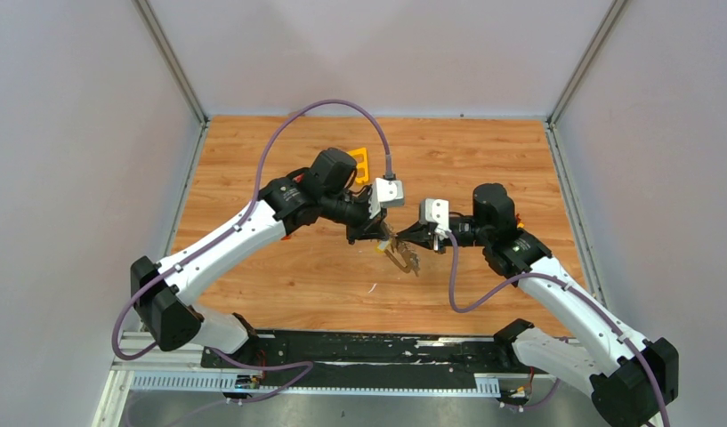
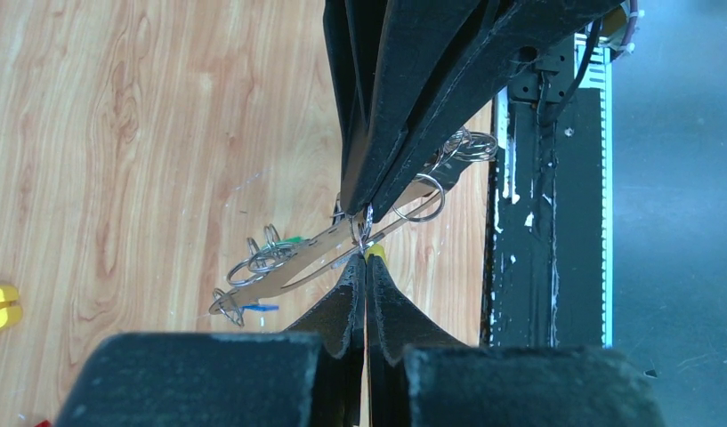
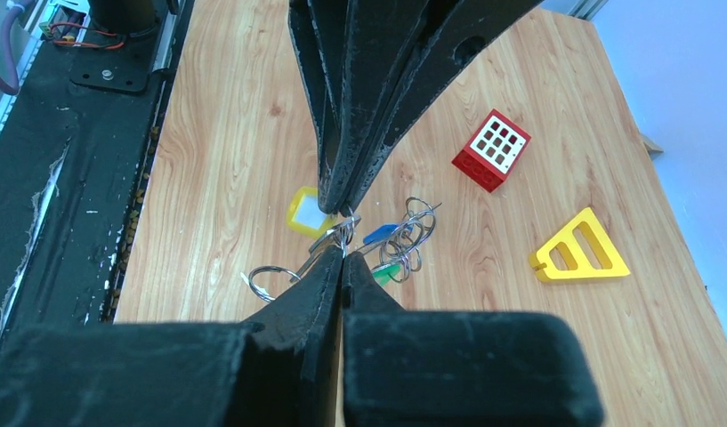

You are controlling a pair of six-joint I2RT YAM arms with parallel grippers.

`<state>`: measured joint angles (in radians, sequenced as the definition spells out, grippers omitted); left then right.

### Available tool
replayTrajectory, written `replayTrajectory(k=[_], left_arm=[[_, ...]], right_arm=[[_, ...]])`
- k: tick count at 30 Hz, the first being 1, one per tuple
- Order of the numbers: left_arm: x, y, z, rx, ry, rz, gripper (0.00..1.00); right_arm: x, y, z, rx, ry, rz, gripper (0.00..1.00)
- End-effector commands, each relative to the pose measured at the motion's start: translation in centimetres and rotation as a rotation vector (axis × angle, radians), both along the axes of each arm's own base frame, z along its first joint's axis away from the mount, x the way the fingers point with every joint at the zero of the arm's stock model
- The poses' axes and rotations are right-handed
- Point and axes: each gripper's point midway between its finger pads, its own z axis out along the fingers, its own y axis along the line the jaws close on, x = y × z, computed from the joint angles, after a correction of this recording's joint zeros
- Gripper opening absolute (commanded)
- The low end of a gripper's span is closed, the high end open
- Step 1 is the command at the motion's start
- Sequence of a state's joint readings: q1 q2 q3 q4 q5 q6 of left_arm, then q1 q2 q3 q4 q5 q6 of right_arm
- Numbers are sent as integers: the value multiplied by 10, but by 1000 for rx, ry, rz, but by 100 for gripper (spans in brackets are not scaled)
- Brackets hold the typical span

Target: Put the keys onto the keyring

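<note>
On the left of the wooden table (image 1: 253, 160) the left arm (image 1: 235, 233) reaches in toward the middle, passing in front of a yellow triangular frame (image 1: 360, 165) that lies flat on the boards behind its wrist. The left gripper (image 1: 386, 237) has its jaws pressed together, tips pointing right and slightly down. Just at those tips the keyring (image 1: 401, 259) hangs at a slant over the centre of the table, between the two grippers. In the wrist views it is a long loop with several small split rings along it, and the keys (image 3: 383, 234), with blue, green and yellow tags, bunch close by the meeting point. The right gripper (image 1: 406, 241) comes in from the other side, jaws likewise closed tight, so the two pairs of tips stand nose to nose with thin metal between them; which ring or key each pair pinches cannot be made out. Further right in the right wrist view, a red block (image 3: 491, 149) with a white grid face lies on the wood apart from the bunch, and the right arm (image 1: 564, 294) runs back to its base at the near right corner
</note>
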<state>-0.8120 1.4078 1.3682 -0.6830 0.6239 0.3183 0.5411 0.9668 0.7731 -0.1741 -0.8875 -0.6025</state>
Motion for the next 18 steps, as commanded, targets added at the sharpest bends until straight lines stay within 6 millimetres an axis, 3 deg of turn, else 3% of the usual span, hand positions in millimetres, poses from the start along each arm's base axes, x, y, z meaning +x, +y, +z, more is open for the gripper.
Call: replayTrajectory(k=[1, 10, 18], left_arm=[[-5, -1, 33, -74, -33, -6, 0], [-9, 1, 35, -70, 0, 6, 0], [-4, 4, 25, -19, 78, 104, 0]], right_arm=[[3, 2, 12, 20, -60, 3, 0], [7, 1, 10, 16, -66, -18, 1], [15, -4, 5, -12, -139, -55, 17]])
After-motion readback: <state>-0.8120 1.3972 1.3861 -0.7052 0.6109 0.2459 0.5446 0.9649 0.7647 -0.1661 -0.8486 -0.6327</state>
